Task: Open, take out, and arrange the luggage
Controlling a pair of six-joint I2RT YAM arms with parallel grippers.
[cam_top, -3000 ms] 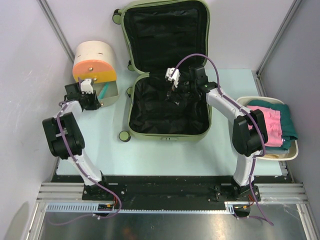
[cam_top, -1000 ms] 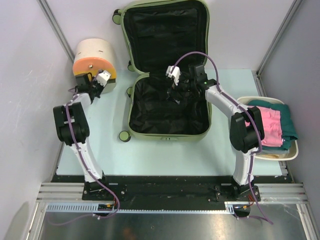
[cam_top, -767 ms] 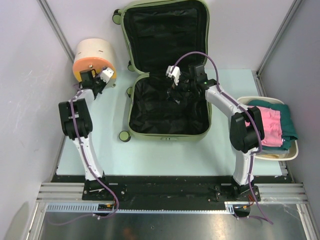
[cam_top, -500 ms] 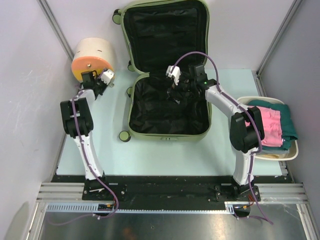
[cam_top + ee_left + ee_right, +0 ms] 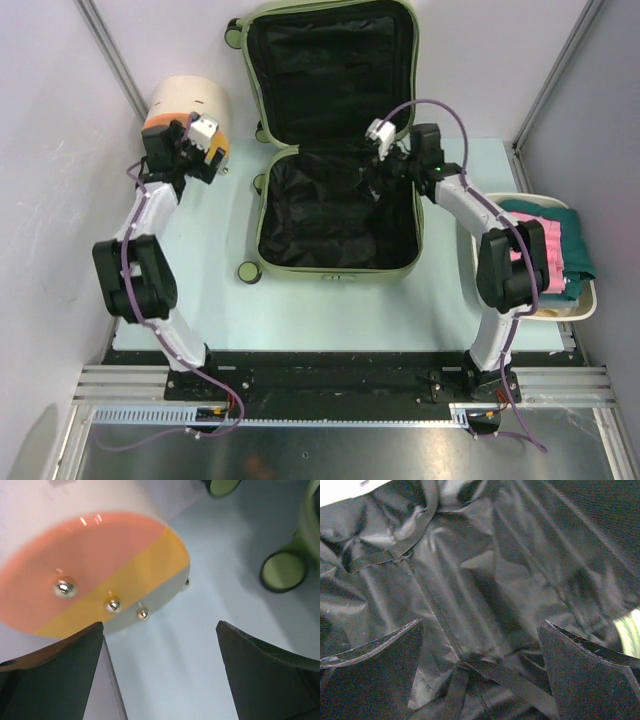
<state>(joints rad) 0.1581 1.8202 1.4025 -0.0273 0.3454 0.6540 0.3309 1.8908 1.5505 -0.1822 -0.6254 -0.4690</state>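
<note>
The luggage (image 5: 335, 268) is a pale olive-green suitcase lying open in the middle of the table, its lid folded back against the far wall and its black lining (image 5: 470, 570) bare. My right gripper (image 5: 378, 178) hangs open over the back right of the lower half, with only crumpled lining and straps between its fingers (image 5: 480, 622). My left gripper (image 5: 195, 155) is open just in front of the drum container, nothing between its fingers (image 5: 160, 624). Two green luggage wheels (image 5: 283, 571) show to the right in the left wrist view.
A round cream drum (image 5: 188, 105) with an orange-and-yellow face (image 5: 95, 575) and metal studs stands at the back left. At the right edge, a white basin (image 5: 585, 305) holds folded teal and pink clothes (image 5: 548, 250). Metal frame posts stand at both back corners.
My left gripper has opened wide and shifted slightly in front of the drum. The right arm has moved to the right over the suitcase's lower half, still open.
</note>
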